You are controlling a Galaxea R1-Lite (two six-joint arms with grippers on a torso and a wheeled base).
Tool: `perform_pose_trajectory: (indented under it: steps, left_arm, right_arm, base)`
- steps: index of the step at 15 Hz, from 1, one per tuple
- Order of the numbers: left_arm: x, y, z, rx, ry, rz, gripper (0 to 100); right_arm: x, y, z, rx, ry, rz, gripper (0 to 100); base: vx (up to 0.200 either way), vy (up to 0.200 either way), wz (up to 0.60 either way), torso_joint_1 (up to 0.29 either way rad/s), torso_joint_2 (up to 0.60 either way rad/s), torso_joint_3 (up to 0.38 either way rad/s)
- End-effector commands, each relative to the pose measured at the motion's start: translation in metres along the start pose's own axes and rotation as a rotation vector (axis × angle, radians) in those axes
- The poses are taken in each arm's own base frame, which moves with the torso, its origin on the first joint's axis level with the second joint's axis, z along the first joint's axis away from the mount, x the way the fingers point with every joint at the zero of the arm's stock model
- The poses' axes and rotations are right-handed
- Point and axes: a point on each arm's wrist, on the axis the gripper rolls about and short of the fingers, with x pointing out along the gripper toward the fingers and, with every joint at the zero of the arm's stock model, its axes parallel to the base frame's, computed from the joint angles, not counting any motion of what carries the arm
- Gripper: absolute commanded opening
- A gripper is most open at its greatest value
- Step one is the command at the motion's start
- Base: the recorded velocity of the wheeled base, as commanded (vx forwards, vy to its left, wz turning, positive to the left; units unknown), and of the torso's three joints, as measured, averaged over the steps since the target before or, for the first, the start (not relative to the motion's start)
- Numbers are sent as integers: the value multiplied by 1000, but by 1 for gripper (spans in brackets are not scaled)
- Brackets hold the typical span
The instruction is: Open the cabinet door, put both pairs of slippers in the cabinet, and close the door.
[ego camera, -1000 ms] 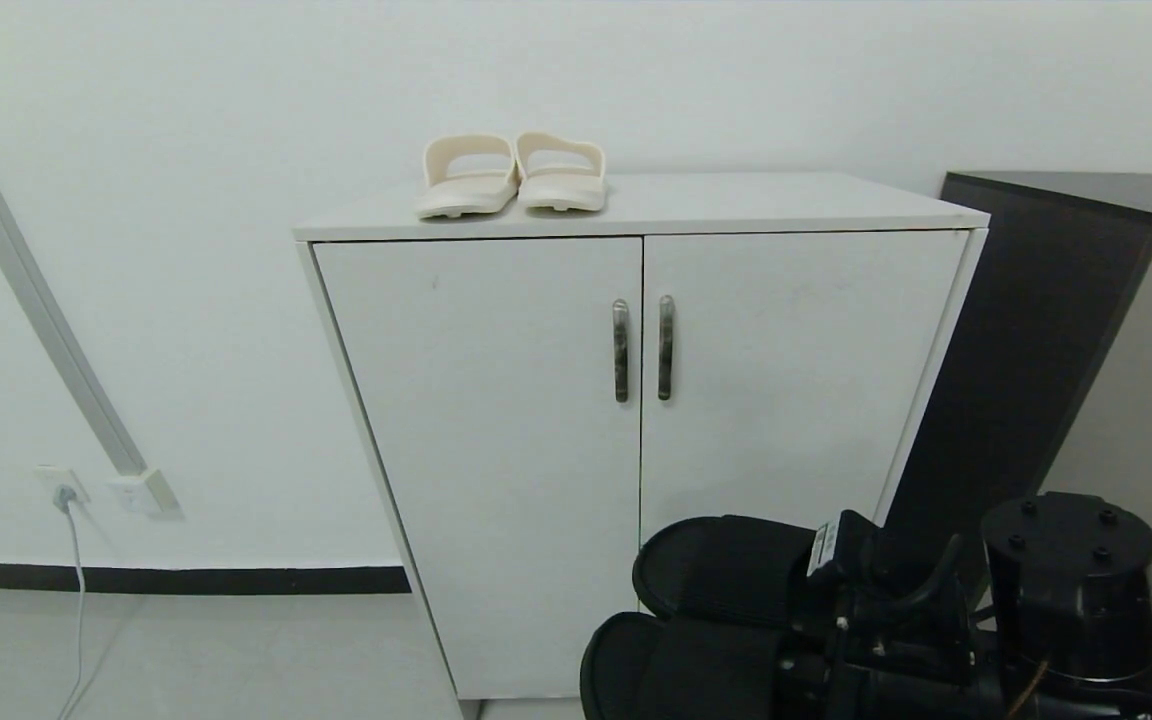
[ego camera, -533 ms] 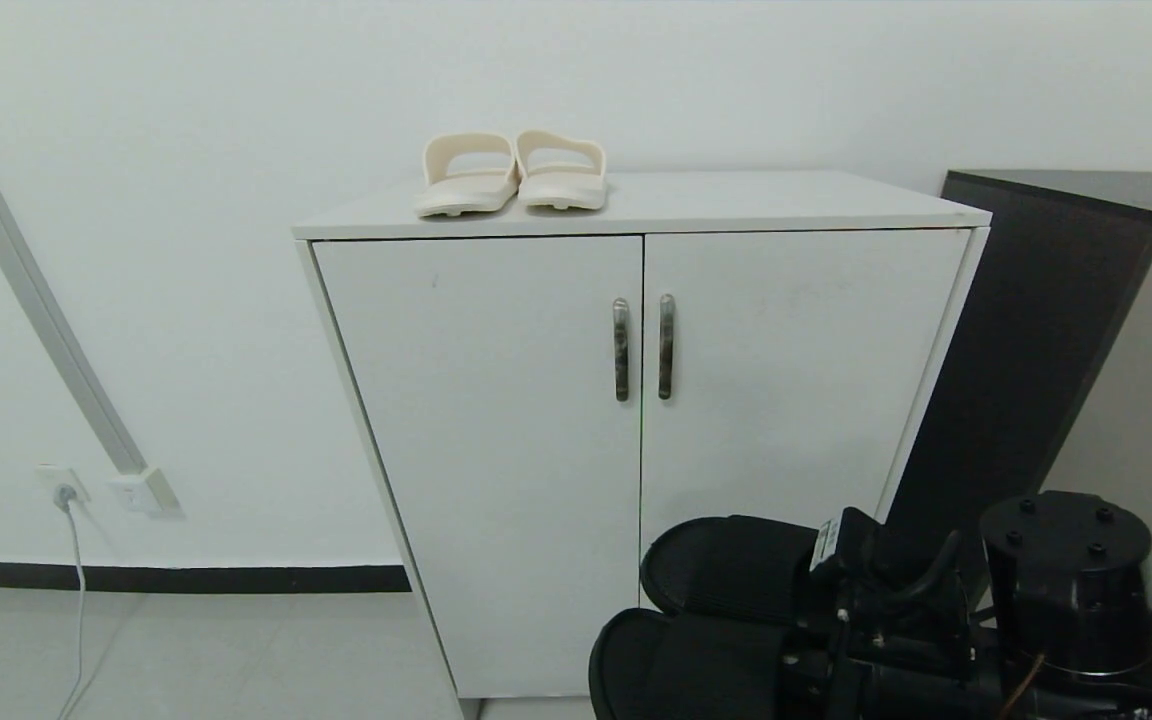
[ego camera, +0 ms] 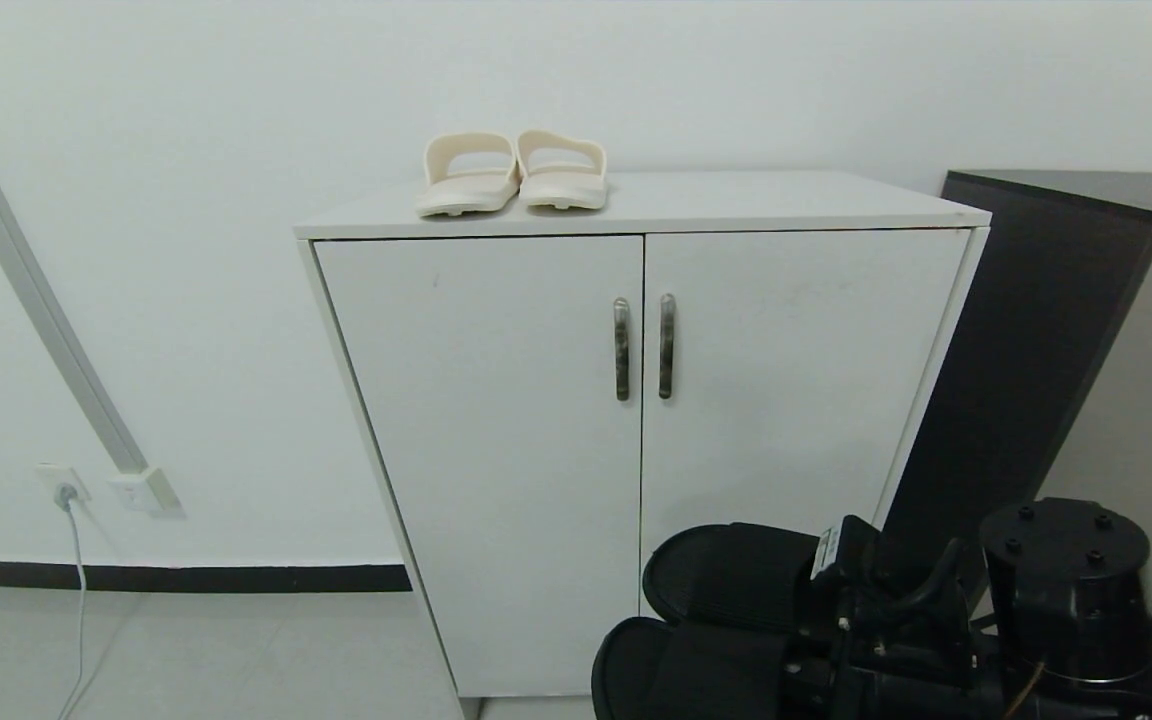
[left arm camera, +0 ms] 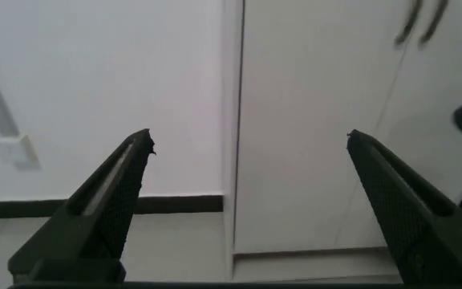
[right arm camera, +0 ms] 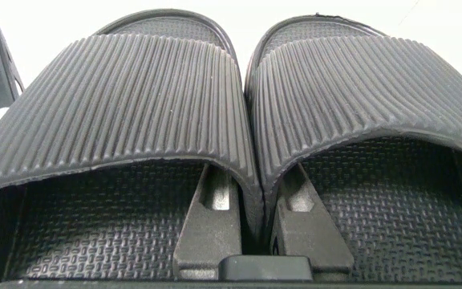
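Sitting atop the shut cabinet [ego camera: 496, 420], the cream slippers [ego camera: 511, 178] lie well apart from the black pair [ego camera: 726, 575], low in front of it. Left hand [left arm camera: 247, 138] gapes, empty. Right hand [right arm camera: 261, 229] pinches the black pair's touching inner edges; likely light, bendy, grippy.

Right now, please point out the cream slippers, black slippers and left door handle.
cream slippers [ego camera: 510, 182], head view, where the pair meets
black slippers [right arm camera: 135, 104], right wrist view, one ribbed strap
left door handle [ego camera: 621, 350], head view, mid bar

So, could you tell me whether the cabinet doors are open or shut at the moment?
Shut. Both cabinet doors sit flush with the front, their handles side by side at the narrow middle seam.
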Motion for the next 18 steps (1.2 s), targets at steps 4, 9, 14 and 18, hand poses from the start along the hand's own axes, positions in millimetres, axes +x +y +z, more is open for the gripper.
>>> perform_pose_trajectory:
  steps: [4,9,14,18]
  left_arm:
    - [51,-6,54,-45,156,-335,100]
    - [108,-13,89,-65,201,-605,100]
    - [171,-47,113,-58,237,-810,100]
    - [217,-97,132,-125,288,-978,100]
  right_arm:
    - [-1,0,0,-1,-9,-1,0]
    - [1,0,-2,-7,-16,-4,0]
    - [2,1,-3,-5,-12,-1,0]
    - [2,1,-3,-2,-12,-3,0]
  base:
    - [0,0,0,0,0,0]
    - [0,0,0,0,0,0]
    - [0,0,0,0,0,0]
    - [0,0,0,0,0,0]
